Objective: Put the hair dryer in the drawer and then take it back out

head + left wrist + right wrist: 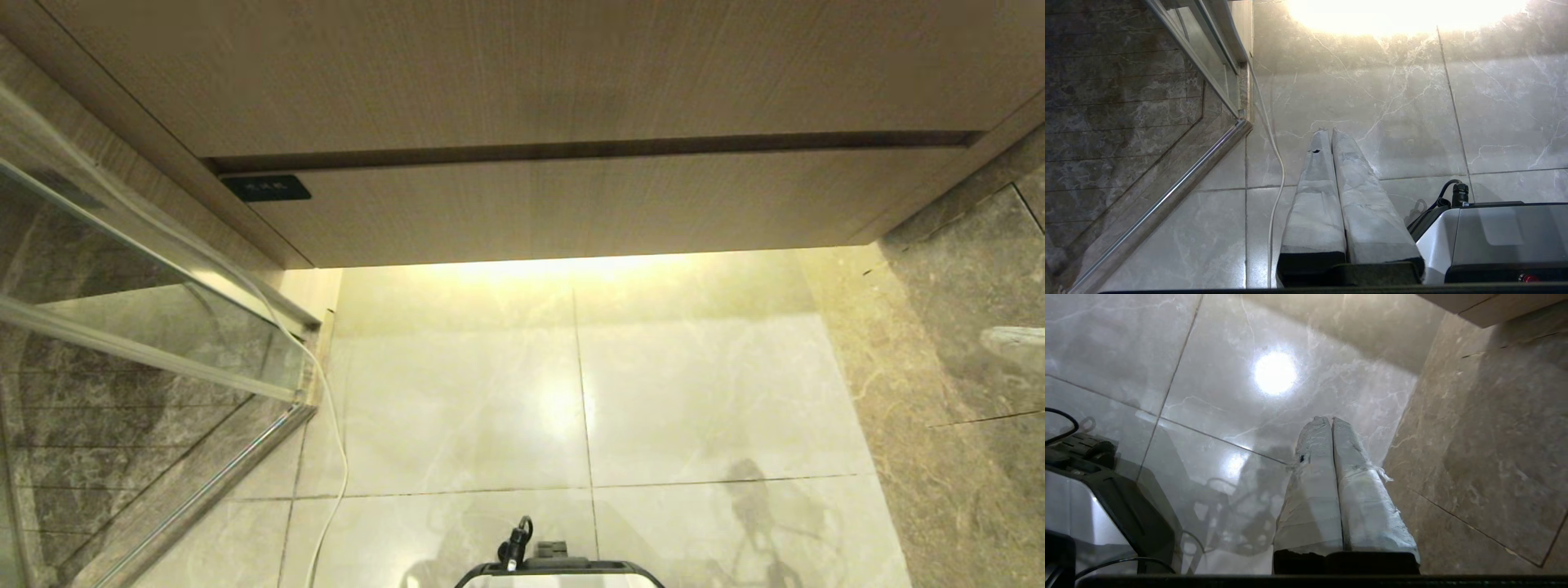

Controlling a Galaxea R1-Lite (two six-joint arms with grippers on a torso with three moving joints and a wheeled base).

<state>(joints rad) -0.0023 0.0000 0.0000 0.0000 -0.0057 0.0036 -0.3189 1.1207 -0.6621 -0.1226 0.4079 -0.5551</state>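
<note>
the drawer [571, 204] sits fully closed in the wood-grain cabinet at the top of the head view, its handleless front flush under the plain wood panel [522, 73] above it, with a small dark label [267, 188] at its upper left corner. the hair dryer itself shows in none of the views; only a white cord [335, 457] runs down the pale marble floor [694, 392] on the robot's left, just beside the metal frame of a glass shower screen [147, 359]. the same cord appears in the left wrist view, trailing along the floor tiles near the screen's rail. just the tip of the right gripper reaches into the head view, where only the front edge of the robot base [559, 567] shows at the bottom. the left gripper [1330, 132] hangs over the floor beside the base with its wrapped fingers [1314, 196] pressed together and holding nothing. the right gripper [1330, 419] points down at the glossy floor near the darker stone wall [1494, 437], its wrapped fingers [1367, 506] likewise closed tight on nothing
</note>
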